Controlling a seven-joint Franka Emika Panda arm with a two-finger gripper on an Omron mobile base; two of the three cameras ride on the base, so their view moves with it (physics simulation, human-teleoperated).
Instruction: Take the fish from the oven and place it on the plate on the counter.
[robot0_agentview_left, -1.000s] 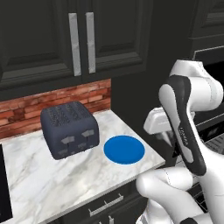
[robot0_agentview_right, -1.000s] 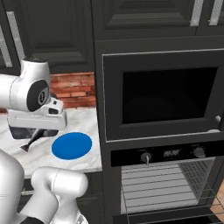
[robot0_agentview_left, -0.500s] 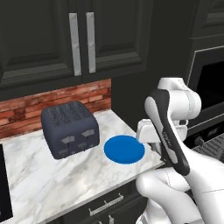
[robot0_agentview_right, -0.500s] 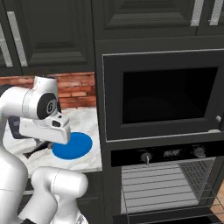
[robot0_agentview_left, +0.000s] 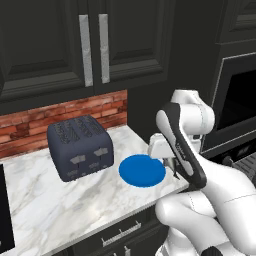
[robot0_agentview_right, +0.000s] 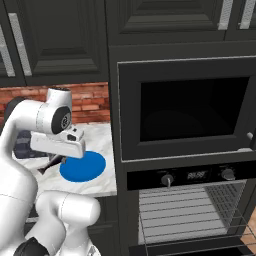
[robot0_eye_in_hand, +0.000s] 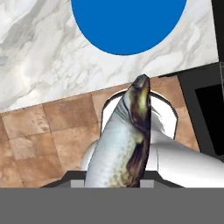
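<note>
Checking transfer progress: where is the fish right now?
The fish is held in the end effector, near the counter's front edge, just short of the blue plate.

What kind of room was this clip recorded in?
A rendered home kitchen, by the look of it: a white marble counter with a dark grey toaster against a red brick backsplash, and a black built-in oven with knobs and wire racks set in dark cabinetry.

Bare marble surface (robot0_agentview_left: 55, 200) lies open in front of the plate (robot0_agentview_left: 142, 170), while the toaster (robot0_agentview_left: 80, 147) blocks the way just left of it.
</note>
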